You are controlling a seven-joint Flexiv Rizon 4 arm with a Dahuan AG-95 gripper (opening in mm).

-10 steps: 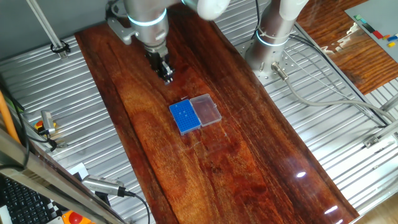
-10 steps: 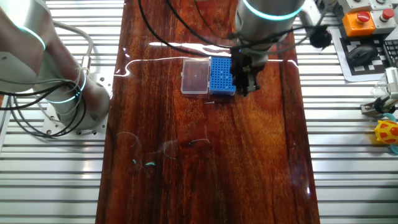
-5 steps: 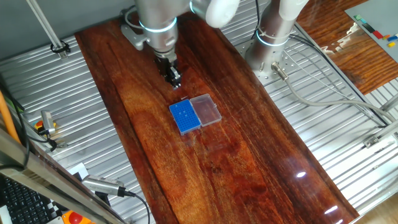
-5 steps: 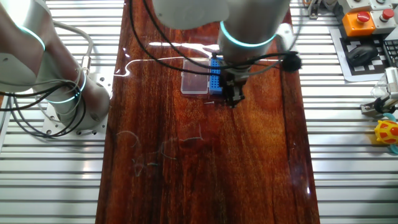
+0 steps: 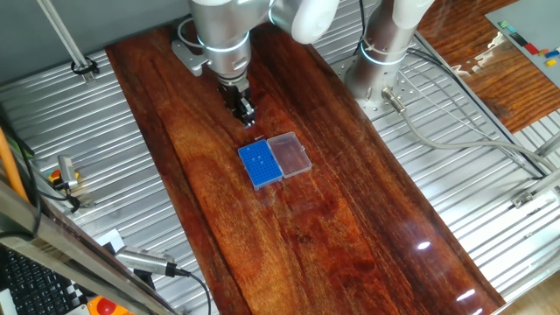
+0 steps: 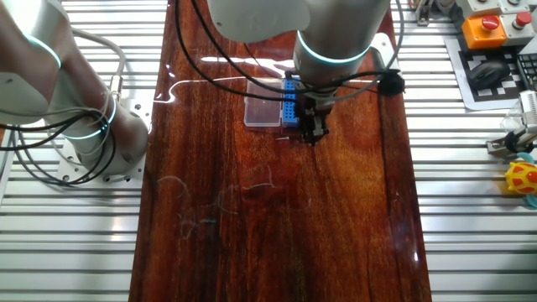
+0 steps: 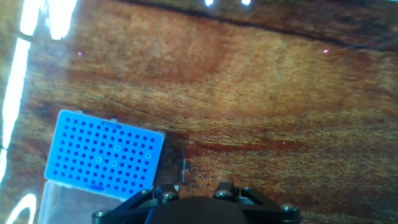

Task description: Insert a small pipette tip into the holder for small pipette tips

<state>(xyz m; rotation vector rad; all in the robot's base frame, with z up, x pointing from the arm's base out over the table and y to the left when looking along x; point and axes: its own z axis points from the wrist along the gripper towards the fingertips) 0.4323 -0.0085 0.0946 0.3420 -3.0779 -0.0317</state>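
Note:
The small blue rack (image 5: 260,164) with a fine grid of holes lies mid-table, its clear lid (image 5: 290,155) joined flat beside it. In the hand view the rack (image 7: 102,155) is lower left and the lid (image 7: 68,202) is at the bottom corner. A thin small pipette tip (image 7: 185,169) lies on the wood just right of the rack. My gripper (image 7: 191,190) hovers right above the tip, jaws apart and empty. In the other fixed view the gripper (image 6: 312,134) partly hides the rack (image 6: 290,107).
The dark wooden board (image 5: 332,227) lies on a ribbed metal table. A second robot's base (image 5: 381,66) stands at the board's far side. Faint clear tips or scratches (image 6: 210,210) show on the wood away from the rack.
The gripper has moved from beside the rack's far edge to just past its corner, over the loose tip. It has hardly moved in the last half second.

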